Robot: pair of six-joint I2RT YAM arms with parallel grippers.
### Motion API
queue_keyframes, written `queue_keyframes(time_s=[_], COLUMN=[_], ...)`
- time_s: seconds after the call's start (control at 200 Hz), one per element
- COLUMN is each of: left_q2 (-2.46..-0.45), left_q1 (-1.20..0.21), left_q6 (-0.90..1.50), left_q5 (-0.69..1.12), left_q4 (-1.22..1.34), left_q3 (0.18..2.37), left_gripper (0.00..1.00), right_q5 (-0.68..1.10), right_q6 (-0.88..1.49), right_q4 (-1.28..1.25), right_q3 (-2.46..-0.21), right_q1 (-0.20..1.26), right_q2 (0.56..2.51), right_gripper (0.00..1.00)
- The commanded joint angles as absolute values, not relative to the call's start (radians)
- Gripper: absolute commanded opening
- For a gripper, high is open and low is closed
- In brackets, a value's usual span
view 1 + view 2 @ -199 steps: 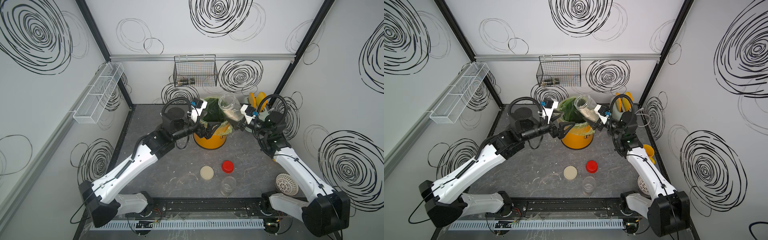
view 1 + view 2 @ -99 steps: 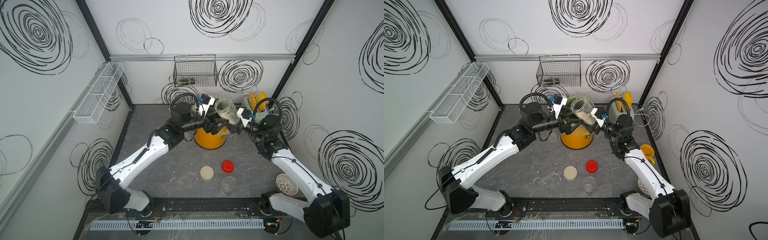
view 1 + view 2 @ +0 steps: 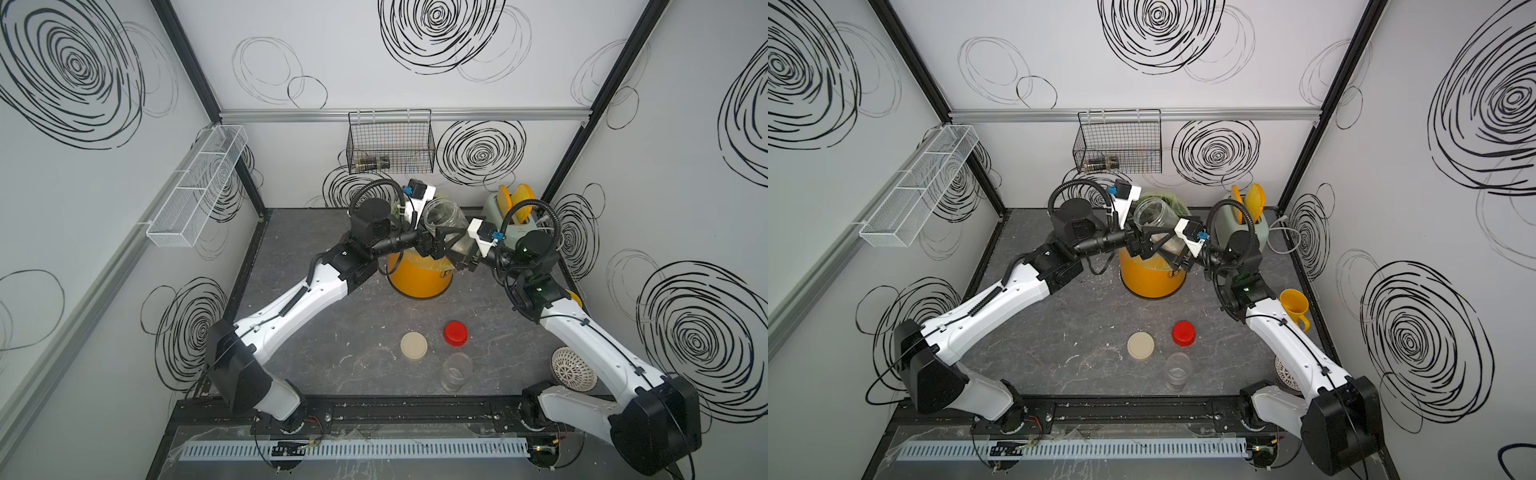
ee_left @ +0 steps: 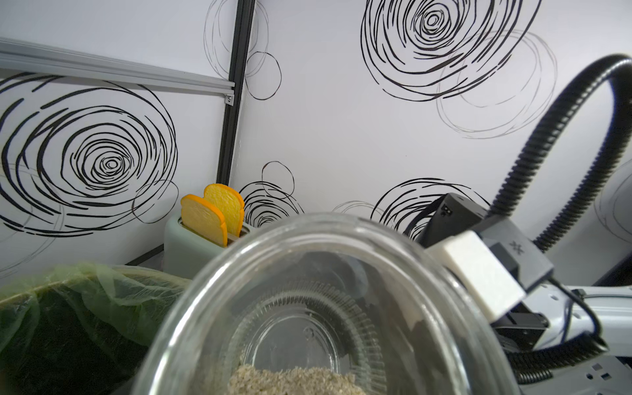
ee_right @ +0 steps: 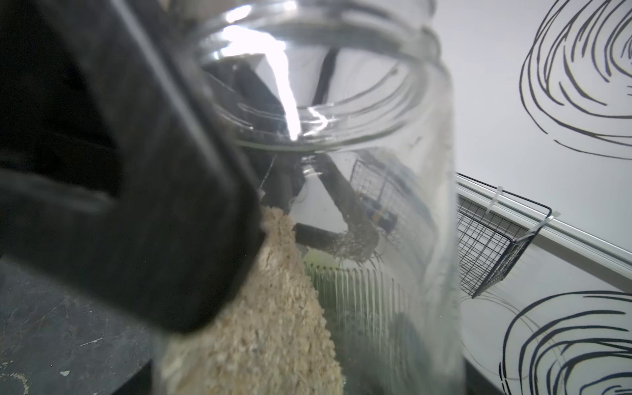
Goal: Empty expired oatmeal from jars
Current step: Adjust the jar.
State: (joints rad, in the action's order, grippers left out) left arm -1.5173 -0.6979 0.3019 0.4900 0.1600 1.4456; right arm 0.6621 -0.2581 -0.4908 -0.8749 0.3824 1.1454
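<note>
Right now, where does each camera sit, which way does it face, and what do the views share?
Both top views: high at the front, looking down toward the back wall; left arm, right arm, wide jar above the yellow bin.
Left wrist: looks into the jar's mouth, toward the toaster; the right arm's camera shows.
Right wrist: against the jar's side; own finger, oatmeal.
Shared: all see the jar.

Dark grey tabletop (image 3: 332, 332) carries yellow bin (image 3: 417, 280), toaster (image 3: 511, 218), beige lid (image 3: 414, 345), red cap (image 3: 455, 333), 1 clear jar (image 3: 456, 371), white perforated dome (image 3: 573, 374).
</note>
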Motion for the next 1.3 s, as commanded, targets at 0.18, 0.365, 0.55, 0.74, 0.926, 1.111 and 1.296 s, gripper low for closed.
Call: queue_keyframes(time_s=[0.18, 0.365, 0.55, 0.74, 0.926, 1.111, 1.296], left_q2=[-1.540, -1.548, -1.537, -1.498, -1.473, -1.456, -1.458], left_q1=[-0.707, -0.709, -0.718, -0.729, -0.743, -0.746, -0.745], left_q6=[0.375, 0.423, 0.499, 0.554, 0.597, 0.627, 0.665], left_q5=[0.462, 0.456, 0.417, 0.347, 0.252, 0.173, 0.118], left_q4=[0.239, 0.269, 0.283, 0.328, 0.328, 0.324, 0.334], left_q3=[1.488, 1.486, 1.480, 1.444, 1.424, 1.413, 1.423], left_gripper=[0.75, 0.49, 0.00, 0.00, 0.00, 0.00, 0.00], right_q5=[0.678, 0.680, 0.667, 0.649, 0.672, 0.710, 0.760], right_q6=[-0.259, -0.265, -0.285, -0.293, -0.245, -0.059, 0.215], right_q4=[-0.583, -0.577, -0.560, -0.546, -0.521, -0.426, -0.410], right_q3=[-0.889, -0.888, -0.878, -0.857, -0.838, -0.825, -0.798], right_q1=[0.398, 0.402, 0.402, 0.389, 0.358, 0.282, 0.258], right_q2=[1.153, 1.161, 1.152, 1.133, 1.093, 1.004, 0.918], right_gripper=[0.27, 0.32, 0.62, 0.98, 0.98, 0.98, 0.98])
